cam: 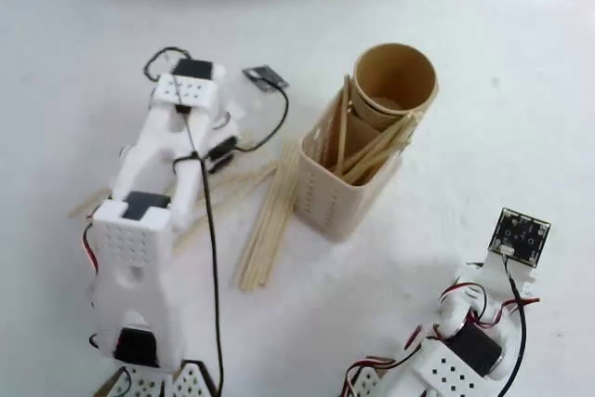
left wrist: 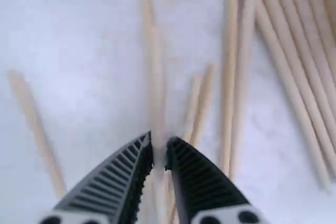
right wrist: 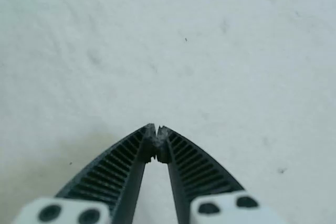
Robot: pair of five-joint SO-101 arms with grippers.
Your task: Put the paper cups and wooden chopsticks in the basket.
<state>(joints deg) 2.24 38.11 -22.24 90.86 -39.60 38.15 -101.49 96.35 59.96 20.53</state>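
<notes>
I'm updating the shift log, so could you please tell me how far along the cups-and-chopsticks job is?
Done: the paper cups sit in the basket, with several chopsticks leaning beside them. In hand: the left gripper is shut on one chopstick. Left: the loose chopsticks lying on the table beside the basket. The right gripper is shut over bare table, holding nothing.
</notes>
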